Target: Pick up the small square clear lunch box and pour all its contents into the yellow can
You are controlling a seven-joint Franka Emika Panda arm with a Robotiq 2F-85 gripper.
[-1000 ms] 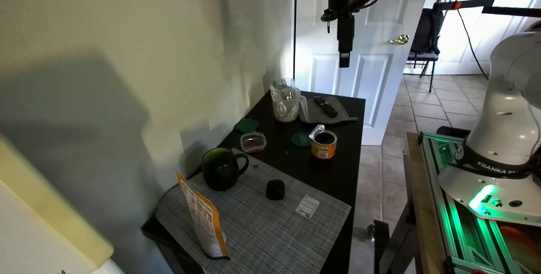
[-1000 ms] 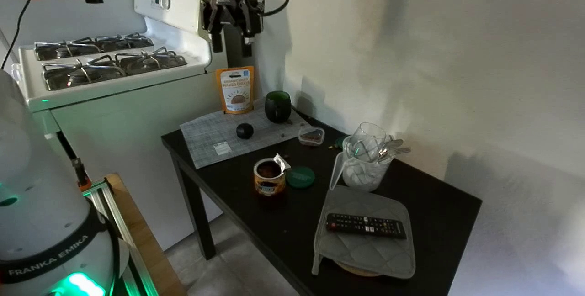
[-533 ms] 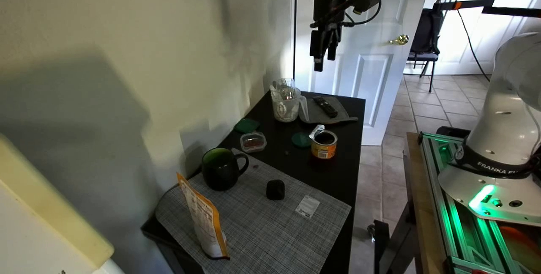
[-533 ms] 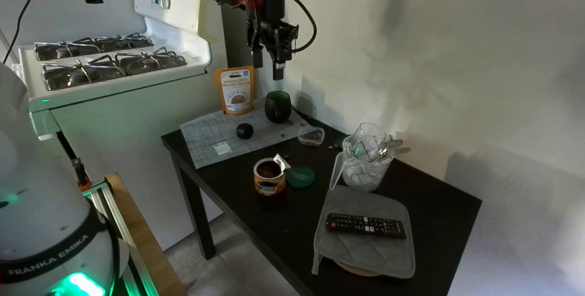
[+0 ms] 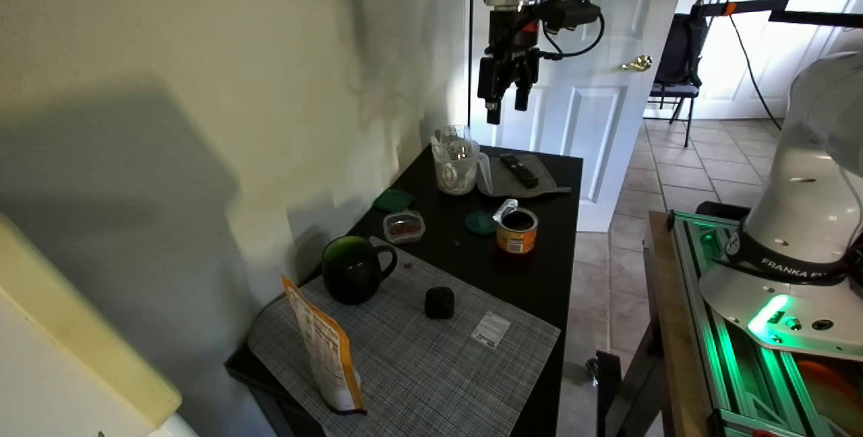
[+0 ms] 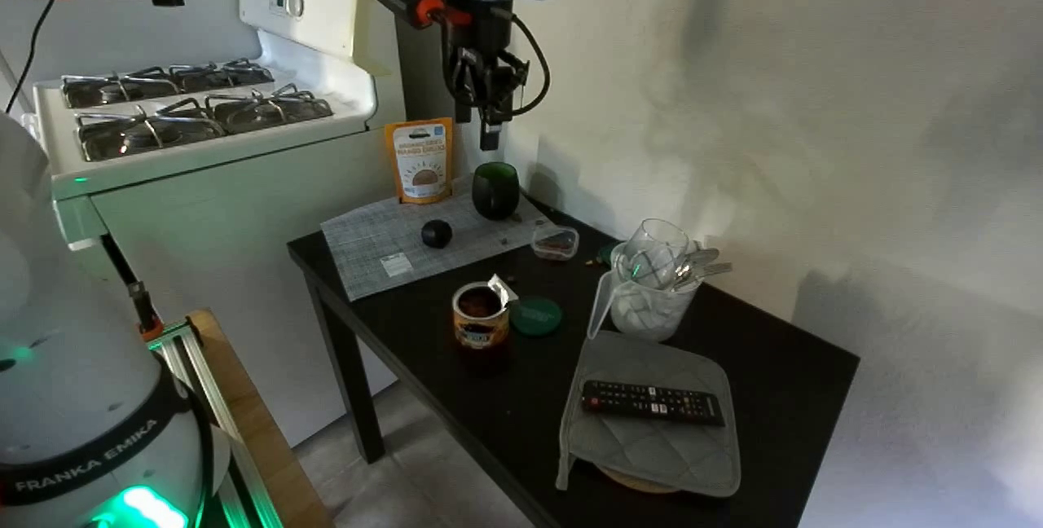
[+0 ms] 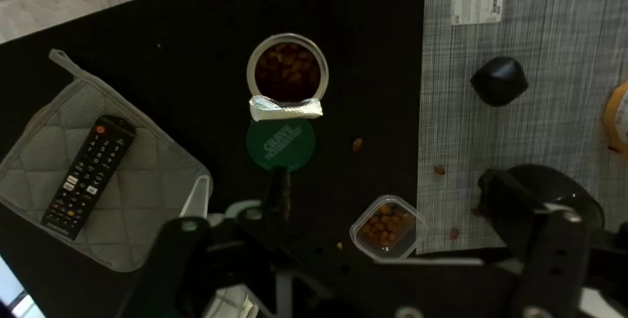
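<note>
Black two-fingered gripper (image 5: 507,111), spread wide, empty, has descended (slightly); square clear-plastic lunch box (image 7: 404,241) lies below it, ungrasped: pickup approach probable.

In my wrist view the table (image 7: 378,87) lay dim, the foil (image 7: 286,108) glinting and my gripper (image 7: 385,178) dark and blurred in the foreground, while in both exterior views soft shadows marked the wall (image 5: 290,86) and my base (image 5: 819,305) glowed green.
</note>
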